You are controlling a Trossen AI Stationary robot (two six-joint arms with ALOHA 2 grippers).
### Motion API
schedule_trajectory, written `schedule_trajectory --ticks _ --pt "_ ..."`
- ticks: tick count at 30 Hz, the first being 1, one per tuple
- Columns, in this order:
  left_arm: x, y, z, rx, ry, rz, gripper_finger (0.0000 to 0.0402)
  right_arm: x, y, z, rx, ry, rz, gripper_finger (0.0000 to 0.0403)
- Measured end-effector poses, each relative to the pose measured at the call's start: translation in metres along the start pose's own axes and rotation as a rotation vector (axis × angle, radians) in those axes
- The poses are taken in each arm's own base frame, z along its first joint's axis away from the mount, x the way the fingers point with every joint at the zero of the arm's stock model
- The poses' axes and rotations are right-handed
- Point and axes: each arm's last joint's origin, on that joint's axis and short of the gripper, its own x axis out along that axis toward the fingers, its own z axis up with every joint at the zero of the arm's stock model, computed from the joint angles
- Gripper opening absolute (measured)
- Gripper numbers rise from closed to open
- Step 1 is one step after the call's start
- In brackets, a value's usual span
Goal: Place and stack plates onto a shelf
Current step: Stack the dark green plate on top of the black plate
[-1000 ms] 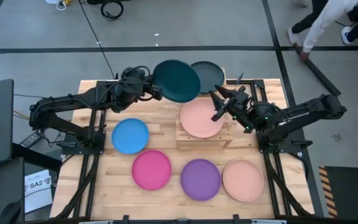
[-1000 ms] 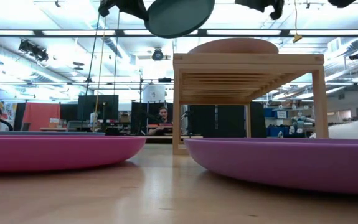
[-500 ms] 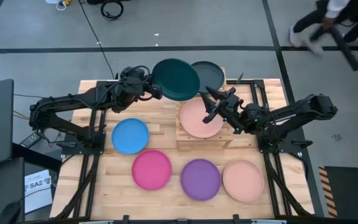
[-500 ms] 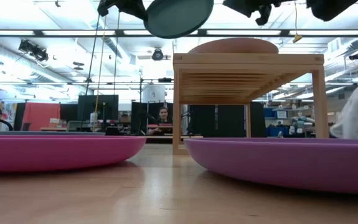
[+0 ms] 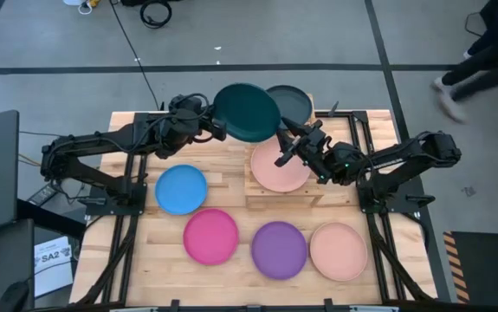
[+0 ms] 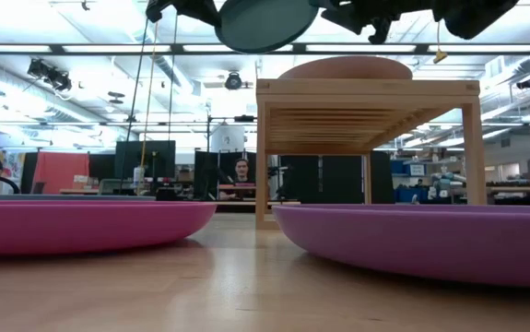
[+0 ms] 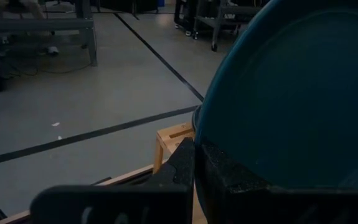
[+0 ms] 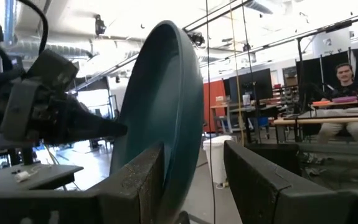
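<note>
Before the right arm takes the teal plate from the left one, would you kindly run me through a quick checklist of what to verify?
1. Left gripper clamped on the teal plate rim: ok.
2. Teal plate held clear above the table: ok.
3. Right gripper open, fingers either side of the plate's edge: ok.
4. Right fingers already touching the plate: cannot tell.
5. Shelf holds one salmon plate with room on top: ok.
6. Dark grey plate on the back of the shelf out of the path: cannot tell.

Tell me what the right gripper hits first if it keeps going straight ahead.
Most likely the teal plate held up by the left gripper: its rim sits between the right gripper's open fingers, though depth is unclear.
</note>
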Motion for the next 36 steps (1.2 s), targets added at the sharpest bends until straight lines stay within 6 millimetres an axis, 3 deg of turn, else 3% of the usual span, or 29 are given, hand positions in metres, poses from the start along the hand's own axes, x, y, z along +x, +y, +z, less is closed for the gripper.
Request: schedule_trajectory --ticks 11,25,36 --pt "-0.003 -0.003 -0.002 0.009 0.004 -0.016 0.0014 0.014 0.006 0.016 0.030 -0.039 -0.021 0.0156" --pt "-0.003 -0.003 -0.002 0.012 0.005 -0.019 0.0019 0.015 0.003 0.015 0.019 -0.025 -0.094 0.0028" --pt "-0.003 -0.004 -0.002 0.004 0.027 -0.058 0.0020 0.017 -0.001 0.014 0.008 -0.017 -0.142 0.0021"
